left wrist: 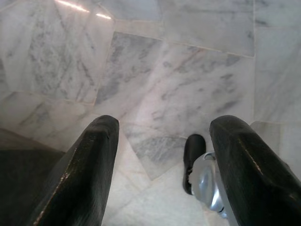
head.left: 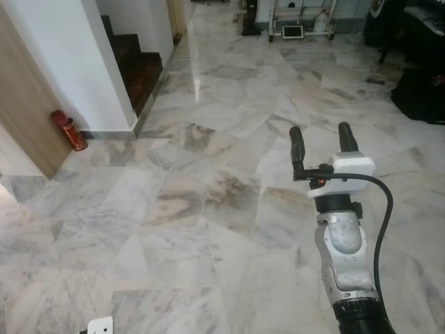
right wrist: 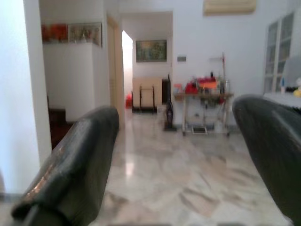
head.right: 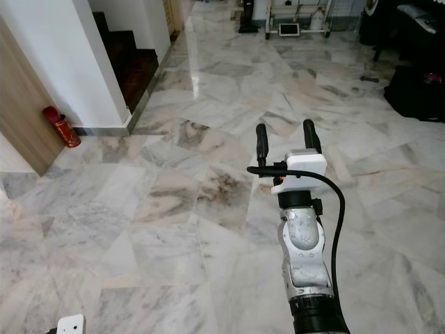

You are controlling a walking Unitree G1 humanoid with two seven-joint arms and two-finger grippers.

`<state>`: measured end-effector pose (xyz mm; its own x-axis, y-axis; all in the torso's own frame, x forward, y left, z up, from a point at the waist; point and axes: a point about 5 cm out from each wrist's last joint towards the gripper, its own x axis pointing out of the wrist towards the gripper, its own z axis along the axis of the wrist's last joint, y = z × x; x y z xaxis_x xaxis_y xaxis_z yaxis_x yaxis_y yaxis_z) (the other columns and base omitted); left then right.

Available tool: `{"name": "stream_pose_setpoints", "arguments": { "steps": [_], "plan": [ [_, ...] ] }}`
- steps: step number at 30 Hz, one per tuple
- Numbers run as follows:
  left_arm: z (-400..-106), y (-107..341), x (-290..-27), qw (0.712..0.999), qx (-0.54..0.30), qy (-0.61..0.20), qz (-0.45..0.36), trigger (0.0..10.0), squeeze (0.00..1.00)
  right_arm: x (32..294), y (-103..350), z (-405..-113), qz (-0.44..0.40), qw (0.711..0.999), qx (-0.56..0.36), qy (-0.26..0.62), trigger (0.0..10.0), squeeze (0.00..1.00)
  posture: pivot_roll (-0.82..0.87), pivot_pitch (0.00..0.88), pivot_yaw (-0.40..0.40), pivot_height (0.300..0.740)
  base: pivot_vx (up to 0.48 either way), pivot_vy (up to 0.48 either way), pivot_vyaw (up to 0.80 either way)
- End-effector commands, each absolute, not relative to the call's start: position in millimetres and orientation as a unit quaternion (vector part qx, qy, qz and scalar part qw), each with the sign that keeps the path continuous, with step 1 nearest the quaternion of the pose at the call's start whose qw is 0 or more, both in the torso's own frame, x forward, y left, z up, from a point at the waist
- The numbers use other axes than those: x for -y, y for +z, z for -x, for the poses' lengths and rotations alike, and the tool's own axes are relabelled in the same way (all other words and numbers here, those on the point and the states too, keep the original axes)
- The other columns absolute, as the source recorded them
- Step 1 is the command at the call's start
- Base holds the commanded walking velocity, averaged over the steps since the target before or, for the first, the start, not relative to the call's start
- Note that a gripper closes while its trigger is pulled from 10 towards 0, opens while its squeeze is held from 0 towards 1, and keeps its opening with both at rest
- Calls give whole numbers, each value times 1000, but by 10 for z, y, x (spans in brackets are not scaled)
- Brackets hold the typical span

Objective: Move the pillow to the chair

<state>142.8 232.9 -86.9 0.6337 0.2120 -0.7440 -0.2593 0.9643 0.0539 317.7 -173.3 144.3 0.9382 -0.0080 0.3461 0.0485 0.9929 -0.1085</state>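
My right gripper is raised in front of me over the marble floor, open, with nothing between its two black fingers. My left gripper hangs low, pointing down at the floor tiles, open and empty; its white wrist housing peeks in at the bottom edge of the left eye view. No pillow or chair can be made out with certainty.
A white wall corner and dark stairs stand at the left, with a red fire extinguisher against a wooden panel. A wheeled table stands far ahead. Dark furniture sits at the right.
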Motion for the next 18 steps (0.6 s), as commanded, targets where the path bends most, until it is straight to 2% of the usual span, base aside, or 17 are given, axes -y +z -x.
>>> {"name": "stream_pose_setpoints", "arguments": {
  "steps": [1,3,4,7,12,13,14,16,18],
  "plan": [
    [-1374,-885,-2350,900,-414,131,31,10000,0,2006,898,-3147,32,997,34,-59,10000,0,-65,0,76,740,0,0,0],
    [-1374,-886,-2350,900,-415,131,31,10000,0,2023,838,-3142,26,998,18,-60,10000,0,-68,0,78,740,0,0,0],
    [-1373,-888,-2345,899,-416,130,31,10000,0,2190,526,-3051,27,993,-65,-97,10000,0,-59,0,74,740,0,0,0],
    [-1372,-891,-2343,899,-418,129,32,10000,0,2324,84,-2805,7,975,-186,-124,10000,0,-57,0,74,740,0,0,0],
    [-1370,-894,-2342,897,-421,129,34,10000,0,2222,-450,-2336,-4,934,-346,-92,10000,0,-49,0,70,740,0,0,0],
    [-1365,-897,-2341,896,-422,130,34,10000,0,2182,-600,-2154,-5,913,-399,-90,10000,0,-40,0,68,740,0,0,0],
    [-1365,-897,-2341,896,-422,130,34,10000,0,2182,-600,-2154,-5,913,-399,-90,10000,0,-40,0,68,740,0,0,0],
    [-1354,-902,-2341,895,-424,131,35,10000,0,2122,-743,-1955,-12,888,-453,-85,10000,0,-33,0,62,740,0,0,0],
    [-1346,-905,-2340,895,-424,132,36,10000,0,2095,-793,-1877,-28,878,-468,-91,10000,0,-32,0,60,740,0,0,0]
  ]
}}
